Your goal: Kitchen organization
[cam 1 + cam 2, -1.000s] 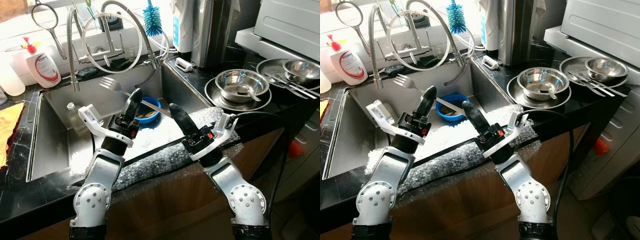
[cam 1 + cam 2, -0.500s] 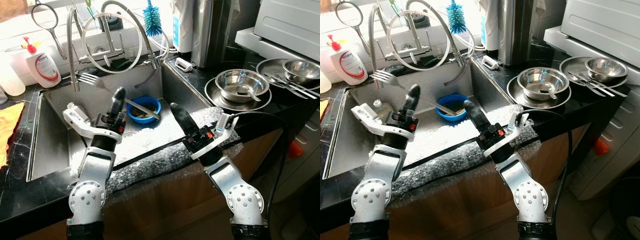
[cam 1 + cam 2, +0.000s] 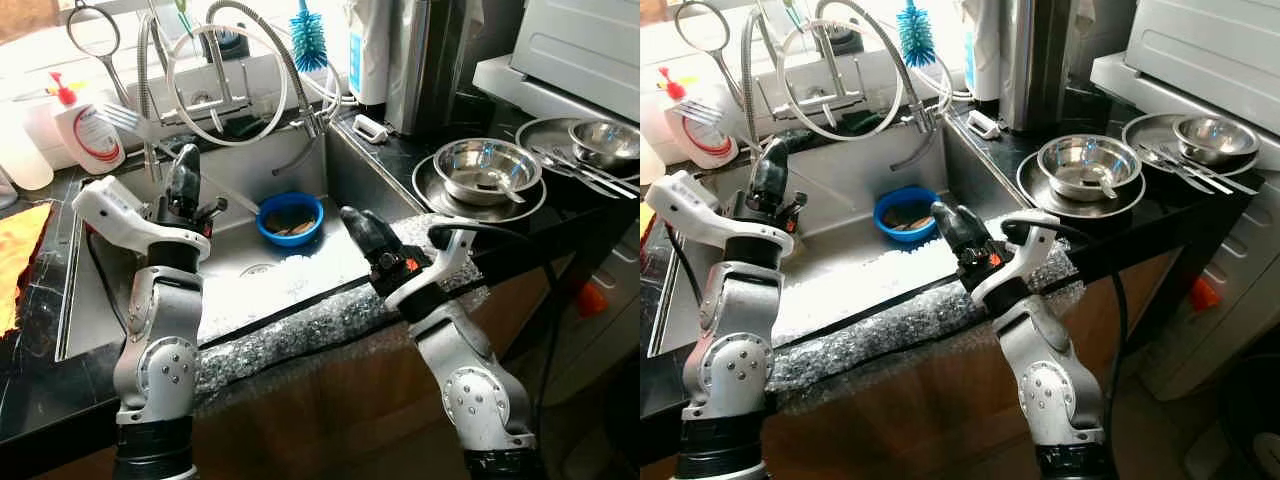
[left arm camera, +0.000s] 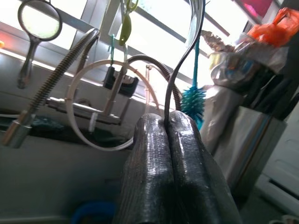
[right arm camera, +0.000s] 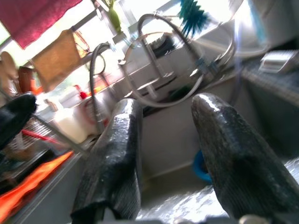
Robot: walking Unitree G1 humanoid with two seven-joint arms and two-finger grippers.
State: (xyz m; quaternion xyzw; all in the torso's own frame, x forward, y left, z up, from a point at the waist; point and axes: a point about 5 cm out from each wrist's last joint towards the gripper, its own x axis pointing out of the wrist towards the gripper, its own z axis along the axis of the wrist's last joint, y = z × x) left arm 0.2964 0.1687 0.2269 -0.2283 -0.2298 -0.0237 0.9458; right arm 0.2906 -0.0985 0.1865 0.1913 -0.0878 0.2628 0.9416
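My left gripper [image 3: 183, 165] is shut on a metal fork [image 3: 122, 117] and holds it up over the left part of the sink [image 3: 250, 270]. The tines point toward the soap bottle [image 3: 90, 135], and the handle [image 4: 180, 70] runs out between the closed fingers [image 4: 154, 154]. A blue bowl [image 3: 291, 218] with something dark in it sits at the back of the sink. My right gripper [image 3: 362, 226] hovers over the sink's front right corner, open and holding nothing; its fingers [image 5: 121, 140] stand apart.
Bubble wrap [image 3: 330, 310] covers the counter's front edge. A spring faucet [image 3: 225, 60] and a blue brush [image 3: 308, 40] stand behind the sink. Steel bowls on plates [image 3: 487, 165] with cutlery [image 3: 585, 170] sit on the right counter. An orange cloth [image 3: 18, 250] lies at far left.
My left gripper has carried the fork up and to the left, from above the blue bowl to the sink's left side. The right gripper has turned a good deal but stayed near its place.
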